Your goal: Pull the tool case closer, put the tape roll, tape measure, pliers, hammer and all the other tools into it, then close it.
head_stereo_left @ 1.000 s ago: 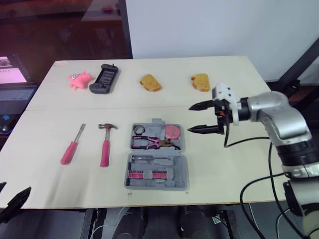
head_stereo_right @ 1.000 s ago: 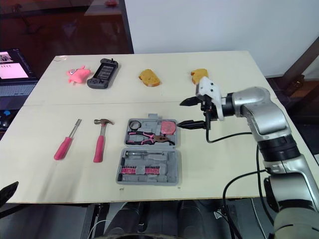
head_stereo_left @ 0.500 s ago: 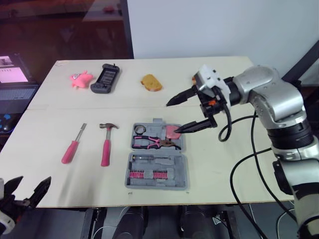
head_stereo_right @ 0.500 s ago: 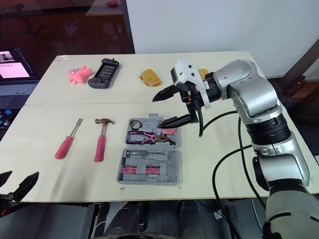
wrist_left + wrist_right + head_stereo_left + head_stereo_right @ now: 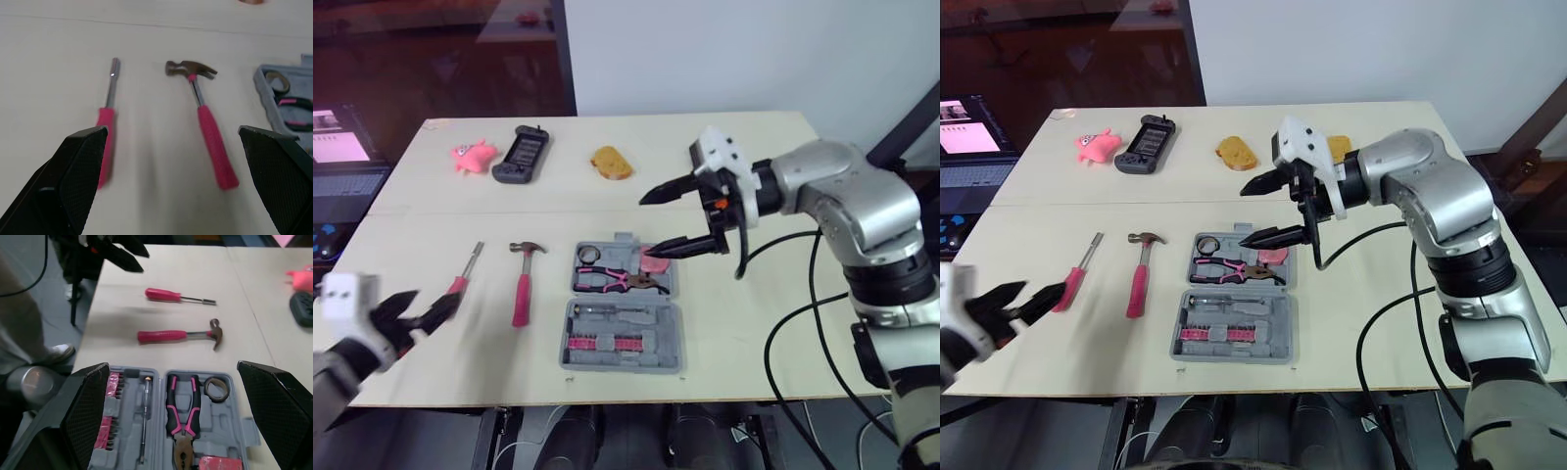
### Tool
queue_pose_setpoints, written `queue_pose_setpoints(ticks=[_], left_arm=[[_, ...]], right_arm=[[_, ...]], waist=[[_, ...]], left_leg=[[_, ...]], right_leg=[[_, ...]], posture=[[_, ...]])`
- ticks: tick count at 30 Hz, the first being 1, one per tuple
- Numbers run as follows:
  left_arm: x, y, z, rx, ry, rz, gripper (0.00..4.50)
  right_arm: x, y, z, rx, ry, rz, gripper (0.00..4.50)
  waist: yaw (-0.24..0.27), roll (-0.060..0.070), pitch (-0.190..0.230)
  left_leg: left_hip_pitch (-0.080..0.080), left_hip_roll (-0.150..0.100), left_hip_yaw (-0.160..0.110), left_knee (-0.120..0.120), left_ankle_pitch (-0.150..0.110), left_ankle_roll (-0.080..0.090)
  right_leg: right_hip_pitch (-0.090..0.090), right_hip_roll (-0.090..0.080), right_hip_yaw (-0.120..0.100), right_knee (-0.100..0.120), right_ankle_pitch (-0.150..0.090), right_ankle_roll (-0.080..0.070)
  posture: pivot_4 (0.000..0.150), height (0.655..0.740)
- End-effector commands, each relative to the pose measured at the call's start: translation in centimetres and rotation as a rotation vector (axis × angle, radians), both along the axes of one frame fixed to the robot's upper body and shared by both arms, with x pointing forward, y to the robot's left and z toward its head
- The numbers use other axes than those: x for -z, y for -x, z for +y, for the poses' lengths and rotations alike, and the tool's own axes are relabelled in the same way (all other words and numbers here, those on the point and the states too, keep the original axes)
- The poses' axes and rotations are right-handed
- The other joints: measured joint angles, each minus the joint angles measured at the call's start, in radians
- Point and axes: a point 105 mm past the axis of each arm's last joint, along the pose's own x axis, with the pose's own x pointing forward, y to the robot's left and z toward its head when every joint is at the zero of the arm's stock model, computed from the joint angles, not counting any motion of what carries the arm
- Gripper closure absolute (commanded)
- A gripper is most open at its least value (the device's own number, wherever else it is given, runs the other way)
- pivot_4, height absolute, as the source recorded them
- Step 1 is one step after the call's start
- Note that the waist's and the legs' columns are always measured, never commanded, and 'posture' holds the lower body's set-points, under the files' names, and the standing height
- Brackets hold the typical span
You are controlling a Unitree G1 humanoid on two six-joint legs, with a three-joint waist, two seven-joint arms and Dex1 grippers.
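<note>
Bare table (image 5: 754,323) R of tool case (image 5: 615,257): wide open lane | L of case: hammer (image 5: 521,294) & screwdriver (image 5: 104,137) lie parallel, bare strip betw. them | L gripper (image 5: 436,301) spread at screwdriver's handle end | R gripper (image 5: 648,226) spread above case's far R corner | far edge: toy (image 5: 472,155), gamepad (image 5: 519,154), bread (image 5: 610,163), well apart from tools.

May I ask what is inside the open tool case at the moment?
The tool case holds the tape roll, pliers and pink tape measure in its far half, a driver and pink bits in the near half. The right gripper hides part of the tape measure.
</note>
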Motion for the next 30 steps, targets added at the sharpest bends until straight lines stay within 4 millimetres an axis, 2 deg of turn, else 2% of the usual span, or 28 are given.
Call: queue_pose_setpoints(ticks=[1, 4, 8, 11, 16, 29, 30], left_arm=[[1.2, -1.5, -0.4, -0.021, 0.006, 0.055, 0.0], [1.7, -3.8, -1.6, -0.034, -0.009, 0.04, 0.0], [1.9, -5.7, -2.3, -0.068, -0.017, 0.024, 0.0], [2.9, -8.0, -3.6, -0.066, -0.033, 0.03, 0.0], [4.4, -10.6, -5.5, -0.056, -0.07, 0.035, 0.0], [6.1, -13.1, -7.4, -0.057, -0.112, 0.052, 0.0], [6.2, -13.2, -7.3, -0.06, -0.127, 0.051, 0.25]], right_arm=[[-0.9, 0.5, -0.1, 0.027, -0.015, -0.058, 0.07], [-0.6, 0.6, -0.4, 0.067, -0.007, -0.05, 0.07], [-0.5, 0.8, -0.6, 0.091, -0.01, -0.049, 0.07], [-0.5, 0.9, -0.5, 0.104, -0.025, -0.047, 0.07], [-0.7, 0.8, -0.2, 0.127, -0.045, -0.02, 0.07], [-0.7, 0.5, -0.4, 0.173, -0.041, -0.017, 0.07], [-0.7, 0.5, -0.4, 0.175, -0.041, -0.018, 0.03]], waist=[[-0.004, 0.0, 0.0], [-0.003, 0.0, 0.0], [-0.002, -0.001, 0.0], [0.0, -0.001, 0.0], [0.0, -0.001, 0.0], [-0.001, -0.001, 0.0], [-0.001, -0.001, 0.0]], left_leg=[[0.0, 0.0, 0.0, 0.0, 0.0, 0.0], [0.0, -0.001, 0.001, 0.0, 0.0, 0.0], [0.0, -0.001, 0.001, 0.0, 0.0, 0.0], [0.0, -0.001, 0.001, 0.0, 0.0, 0.0], [0.0, -0.002, 0.001, 0.001, 0.0, 0.0], [0.0, -0.002, 0.001, 0.004, 0.0, 0.001], [0.0, -0.002, 0.001, 0.004, 0.0, 0.001]], right_leg=[[0.0, 0.0, 0.001, 0.0, 0.001, 0.001], [-0.001, 0.0, 0.001, 0.0, 0.001, 0.002], [0.0, 0.0, 0.001, 0.0, 0.002, 0.002], [0.0, 0.0, 0.001, 0.0, 0.002, 0.002], [0.001, 0.0, 0.002, 0.0, 0.003, 0.004], [0.001, 0.0, 0.002, 0.0, 0.004, 0.005], [0.001, 0.0, 0.002, 0.0, 0.004, 0.005]], posture=[[0.15, 0.74], [0.15, 0.74], [0.15, 0.74], [0.15, 0.74], [0.15, 0.74], [0.15, 0.74], [0.15, 0.74]])
